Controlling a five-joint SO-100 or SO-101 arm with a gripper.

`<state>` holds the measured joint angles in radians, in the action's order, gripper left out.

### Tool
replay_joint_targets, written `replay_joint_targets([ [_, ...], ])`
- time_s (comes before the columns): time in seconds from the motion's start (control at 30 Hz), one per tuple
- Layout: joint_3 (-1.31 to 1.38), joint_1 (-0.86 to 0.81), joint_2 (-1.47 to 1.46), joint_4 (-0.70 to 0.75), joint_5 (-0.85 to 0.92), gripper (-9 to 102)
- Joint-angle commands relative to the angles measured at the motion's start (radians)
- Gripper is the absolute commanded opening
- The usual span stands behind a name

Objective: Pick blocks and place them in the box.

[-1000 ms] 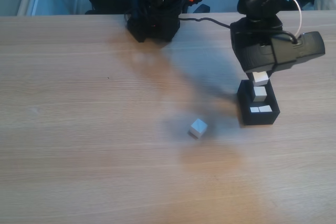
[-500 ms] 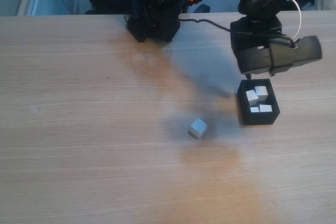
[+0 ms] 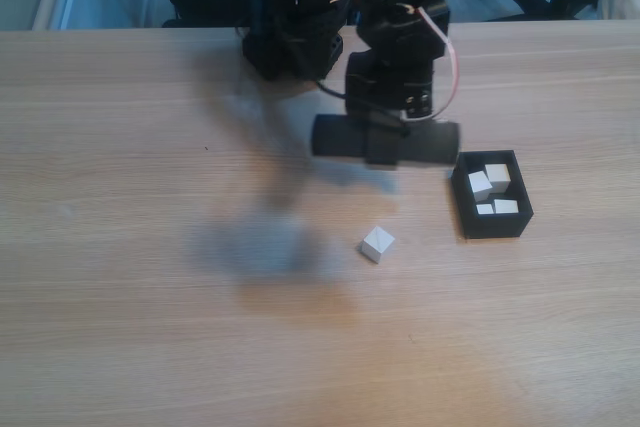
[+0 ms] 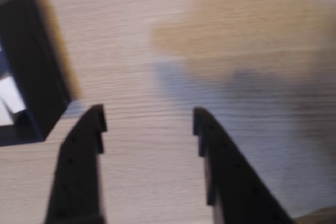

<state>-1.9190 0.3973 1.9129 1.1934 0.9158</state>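
Observation:
The box [image 3: 491,224] is a small black tray at the right of the fixed view, with several white blocks [image 3: 498,174] inside it. One loose white block [image 3: 377,244] lies on the table to the left of the box. My gripper [image 3: 385,152] hangs blurred above the table, left of the box and behind the loose block. In the wrist view my gripper [image 4: 148,119] is open with only bare wood between its black fingers [image 4: 86,145]. The box [image 4: 37,72] shows at the left edge there, with a white block [image 4: 10,95] in it.
The arm's black base [image 3: 290,42] stands at the table's far edge, with a cable beside it. The wooden table [image 3: 150,297] stretches wide to the left and front. The gripper's shadow [image 3: 260,242] falls left of the loose block.
The block held over the box a second ago now lies in the box. The gripper has opened and swung left, away from the box, toward the middle of the table.

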Motion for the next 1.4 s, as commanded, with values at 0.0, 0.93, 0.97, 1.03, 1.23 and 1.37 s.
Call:
replay_joint_targets([
  [0.0, -0.003, -0.04, 0.034, -0.029, -0.051, 21],
  [0.93, 0.041, -0.107, -0.265, -0.376, -0.04, 23],
  [0.97, 0.041, -0.11, -0.272, -0.387, -0.04, 23],
  [1.03, 0.041, -0.115, -0.284, -0.402, -0.035, 22],
  [1.23, 0.043, -0.133, -0.311, -0.433, -0.032, 22],
  [1.37, 0.049, -0.143, -0.333, -0.445, -0.035, 20],
])
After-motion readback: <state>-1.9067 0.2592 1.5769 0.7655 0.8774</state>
